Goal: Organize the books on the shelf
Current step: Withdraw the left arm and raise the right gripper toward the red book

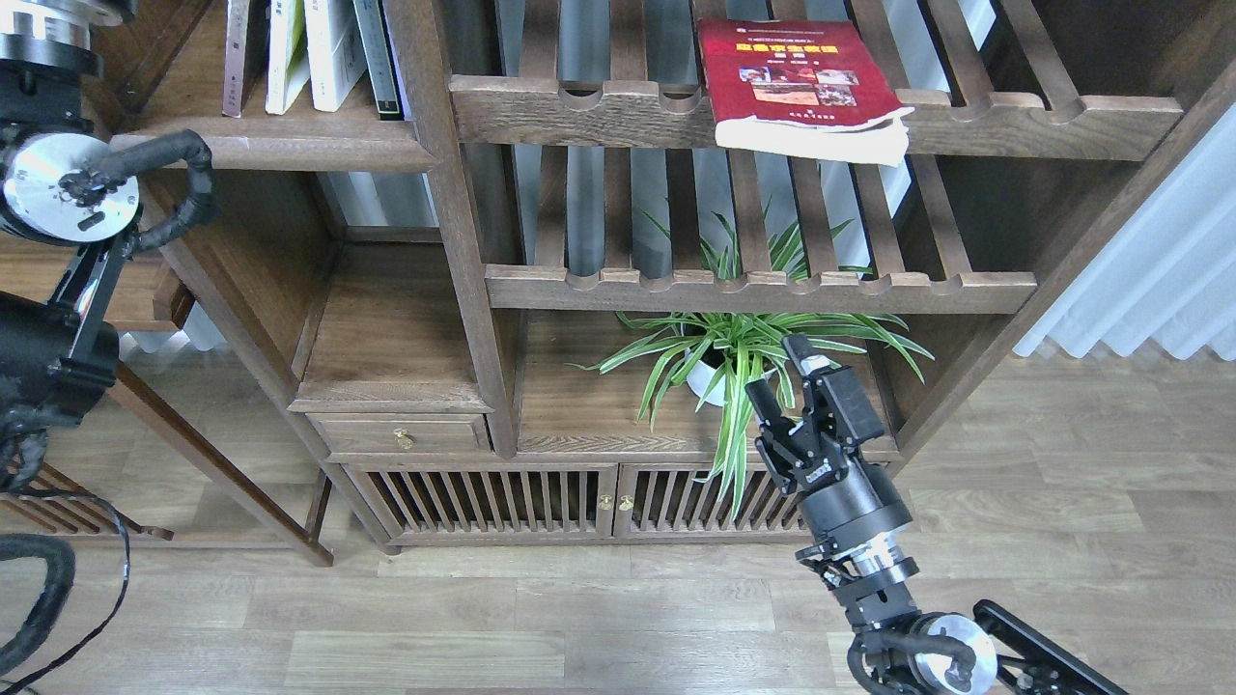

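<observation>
A red book with a yellow title and photos lies flat on the upper slatted rack, its page edge hanging over the front rail. Several upright books with pale spines stand on the solid dark-brown shelf at the upper left. My right gripper is open and empty, raised in front of the potted plant, well below the red book. My left arm comes in at the left edge beside the shelf, and its gripper is out of view.
A spider plant in a white pot stands on the lower board. A second slatted rack runs above it. A small drawer and slatted cabinet doors are below. White curtains hang at the right.
</observation>
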`<control>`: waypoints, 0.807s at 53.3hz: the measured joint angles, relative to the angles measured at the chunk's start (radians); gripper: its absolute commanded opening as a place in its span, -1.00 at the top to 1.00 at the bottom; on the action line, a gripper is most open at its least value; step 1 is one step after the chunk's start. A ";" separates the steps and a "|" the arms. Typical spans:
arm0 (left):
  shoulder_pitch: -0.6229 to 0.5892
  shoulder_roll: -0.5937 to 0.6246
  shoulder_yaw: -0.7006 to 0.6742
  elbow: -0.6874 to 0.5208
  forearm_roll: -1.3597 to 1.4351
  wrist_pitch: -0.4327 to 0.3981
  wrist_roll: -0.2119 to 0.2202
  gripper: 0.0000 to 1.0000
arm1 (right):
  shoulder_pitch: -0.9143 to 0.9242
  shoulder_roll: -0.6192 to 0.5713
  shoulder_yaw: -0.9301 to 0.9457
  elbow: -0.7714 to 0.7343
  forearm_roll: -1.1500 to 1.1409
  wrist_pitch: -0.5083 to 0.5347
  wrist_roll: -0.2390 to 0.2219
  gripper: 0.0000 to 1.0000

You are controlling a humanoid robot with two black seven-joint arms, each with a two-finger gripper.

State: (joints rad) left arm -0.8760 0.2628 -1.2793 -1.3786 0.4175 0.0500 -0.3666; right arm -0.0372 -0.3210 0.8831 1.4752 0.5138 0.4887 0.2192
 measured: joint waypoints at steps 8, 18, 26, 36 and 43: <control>0.001 -0.031 -0.031 -0.002 -0.005 -0.046 -0.011 -0.99 | 0.004 -0.033 0.007 0.019 0.003 0.000 0.000 -0.87; 0.038 -0.037 -0.080 -0.002 -0.009 -0.197 -0.010 -0.99 | 0.008 -0.070 0.023 0.025 0.021 0.000 0.000 -0.83; 0.082 -0.042 -0.110 -0.002 -0.052 -0.322 -0.003 -0.99 | 0.021 -0.071 0.028 0.034 0.036 0.000 0.000 -0.80; 0.200 -0.048 -0.117 0.000 -0.128 -0.499 0.009 -0.99 | 0.083 -0.004 0.029 0.038 0.061 0.000 0.000 -0.82; 0.284 -0.068 -0.112 0.000 -0.164 -0.533 0.015 -0.96 | 0.120 0.032 0.021 0.034 0.064 0.000 0.000 -0.84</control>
State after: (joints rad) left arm -0.5921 0.1950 -1.3917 -1.3784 0.2532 -0.4827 -0.3511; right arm 0.0831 -0.2890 0.9045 1.5093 0.5775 0.4887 0.2192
